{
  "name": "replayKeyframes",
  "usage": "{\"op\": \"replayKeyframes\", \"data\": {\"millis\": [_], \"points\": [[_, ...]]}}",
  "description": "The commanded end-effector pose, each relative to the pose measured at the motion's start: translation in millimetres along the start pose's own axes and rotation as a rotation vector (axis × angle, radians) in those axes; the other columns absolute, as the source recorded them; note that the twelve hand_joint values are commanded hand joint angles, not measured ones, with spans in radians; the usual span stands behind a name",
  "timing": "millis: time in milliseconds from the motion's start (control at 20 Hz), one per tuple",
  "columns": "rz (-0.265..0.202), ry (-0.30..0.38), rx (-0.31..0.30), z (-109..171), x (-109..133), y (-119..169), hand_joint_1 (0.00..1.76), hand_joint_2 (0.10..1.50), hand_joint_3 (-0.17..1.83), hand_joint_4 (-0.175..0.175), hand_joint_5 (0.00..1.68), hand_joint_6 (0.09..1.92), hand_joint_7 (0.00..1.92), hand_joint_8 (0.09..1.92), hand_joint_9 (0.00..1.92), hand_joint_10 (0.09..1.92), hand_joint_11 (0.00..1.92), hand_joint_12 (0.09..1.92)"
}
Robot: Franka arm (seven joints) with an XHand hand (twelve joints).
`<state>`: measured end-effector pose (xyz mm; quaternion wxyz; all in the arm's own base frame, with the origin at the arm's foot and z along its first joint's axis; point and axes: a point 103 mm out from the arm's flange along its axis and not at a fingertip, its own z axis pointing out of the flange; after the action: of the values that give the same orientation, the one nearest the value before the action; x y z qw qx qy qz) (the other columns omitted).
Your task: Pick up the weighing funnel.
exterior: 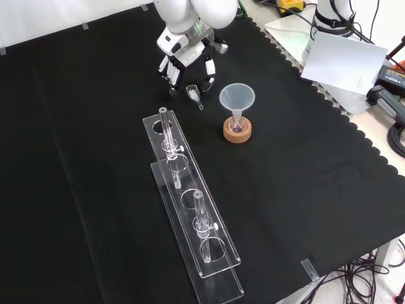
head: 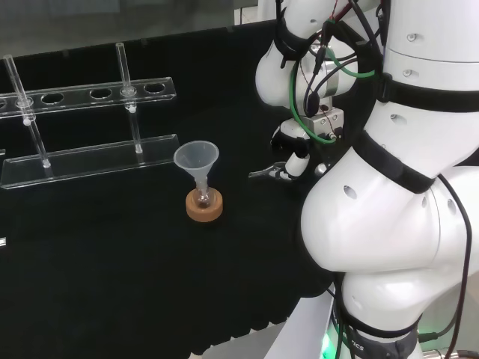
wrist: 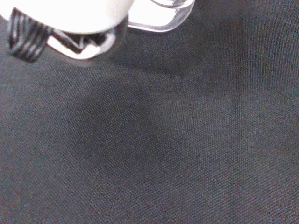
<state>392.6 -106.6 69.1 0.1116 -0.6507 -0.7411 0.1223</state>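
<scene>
We find the small, clear, scoop-shaped weighing funnel (exterior: 193,94) lying on the black woven worktop (exterior: 95,158), toward its far edge in the front view. The hand's (exterior: 186,58) fingers (exterior: 208,74) are spread apart and straddle it.

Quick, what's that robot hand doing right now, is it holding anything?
Hand: open, fingers spread around the weighing funnel lying on the cloth; not gripping it.

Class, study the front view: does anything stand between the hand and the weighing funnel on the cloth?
Nothing visible does. In the front view the weighing funnel lies on the cloth just below the hand, between its fingers; the funnel stands apart to the right, the tube rack nearer the camera.
</scene>
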Motion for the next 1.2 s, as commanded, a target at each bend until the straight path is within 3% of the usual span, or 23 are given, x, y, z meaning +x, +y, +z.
{"op": "replayKeyframes", "data": {"millis": [50,300,350,950,1200], "points": [[0.003,0.007,-0.014,-2.8,0.0,0.4,0.98,0.43,0.73,-0.007,0.76,0.36,1.02,0.56,0.91,0.4,0.4,1.31],[0.008,0.017,-0.017,-4.9,0.8,1.7,0.99,0.43,0.74,0.025,0.84,0.66,1.06,0.58,0.93,0.37,0.41,1.31],[0.034,0.001,-0.011,-4.3,3.6,3.7,0.99,0.43,0.74,0.028,0.87,0.68,1.05,0.57,0.93,0.37,0.41,1.31],[0.019,-0.001,-0.008,0.1,8.5,8.4,1.0,0.43,0.75,0.039,0.92,0.75,1.01,0.55,0.89,0.36,0.42,1.31],[0.038,0.012,0.001,6.9,3.4,7.8,1.01,0.43,0.75,0.056,0.94,0.76,1.04,0.55,0.89,0.37,0.42,1.31]]}}
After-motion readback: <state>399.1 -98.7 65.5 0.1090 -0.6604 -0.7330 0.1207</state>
